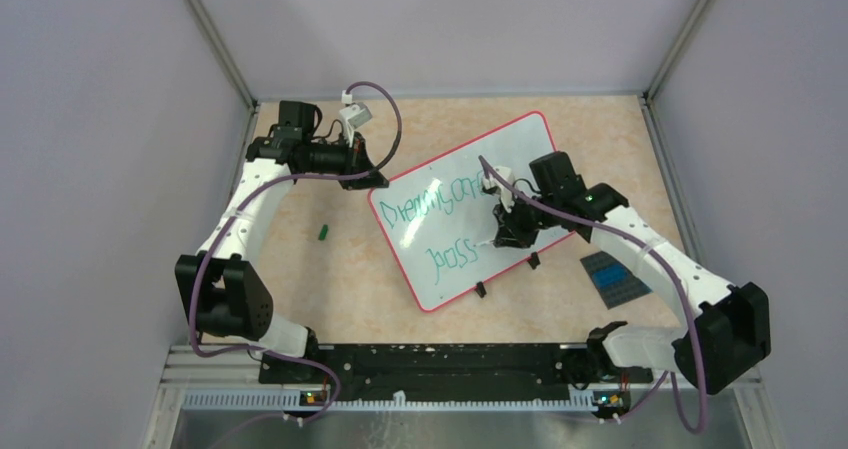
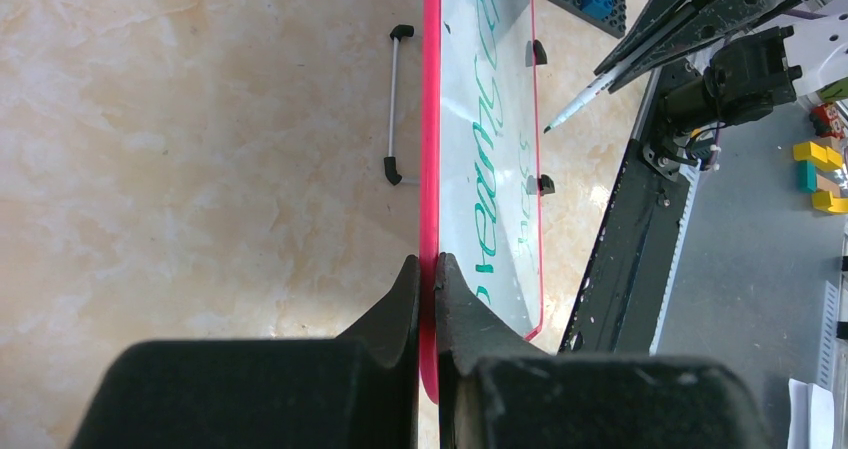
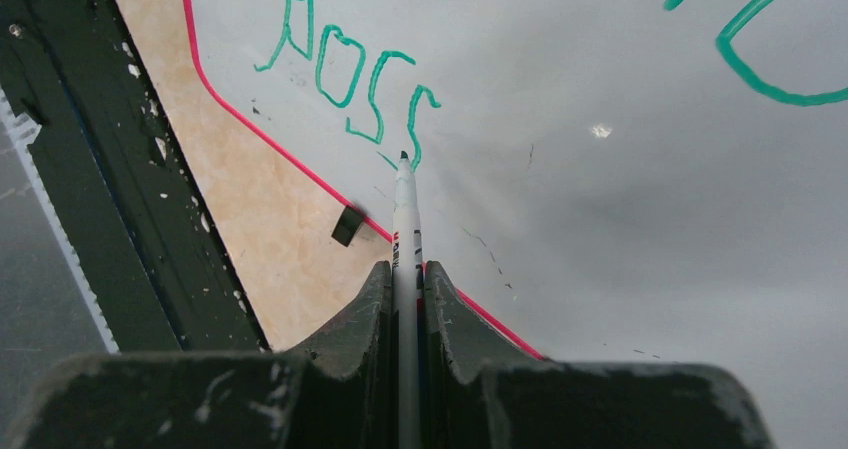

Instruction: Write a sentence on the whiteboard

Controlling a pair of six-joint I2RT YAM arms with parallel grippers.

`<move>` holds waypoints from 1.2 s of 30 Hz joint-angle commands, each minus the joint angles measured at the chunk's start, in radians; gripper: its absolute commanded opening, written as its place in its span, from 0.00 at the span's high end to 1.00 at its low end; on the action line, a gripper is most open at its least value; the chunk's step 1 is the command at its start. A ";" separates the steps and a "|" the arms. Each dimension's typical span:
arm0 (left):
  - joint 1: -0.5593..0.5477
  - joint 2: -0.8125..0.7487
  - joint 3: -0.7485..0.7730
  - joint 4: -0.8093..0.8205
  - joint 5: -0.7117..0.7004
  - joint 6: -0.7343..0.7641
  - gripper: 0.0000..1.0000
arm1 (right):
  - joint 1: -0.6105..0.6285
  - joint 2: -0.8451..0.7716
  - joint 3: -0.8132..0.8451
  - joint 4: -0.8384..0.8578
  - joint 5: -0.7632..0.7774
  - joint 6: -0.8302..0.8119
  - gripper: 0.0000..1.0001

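The whiteboard (image 1: 520, 149), white with a thin red rim, lies slanted on the table with green handwriting on it; the lower line reads "poss". My left gripper (image 1: 375, 181) is shut on the red rim at the board's far-left corner (image 2: 431, 119), one finger on each side (image 2: 427, 261). Over the board's lower right, my right gripper (image 1: 500, 231) is shut on a white marker (image 3: 405, 219). The marker's dark tip sits just beside the last "s" of "poss". In the right wrist view the jaws (image 3: 405, 267) pinch the marker barrel.
A small green cap (image 1: 323, 233) lies on the table left of the board. A dark grey studded plate with a blue brick (image 1: 612, 277) sits to the board's right. Two black feet (image 1: 481, 290) stick out at the board's near edge. A black rail (image 1: 430, 364) runs along the front.
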 commanded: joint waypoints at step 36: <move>-0.026 0.007 -0.043 -0.050 -0.050 0.030 1.00 | -0.019 0.057 0.001 0.057 0.078 -0.015 1.00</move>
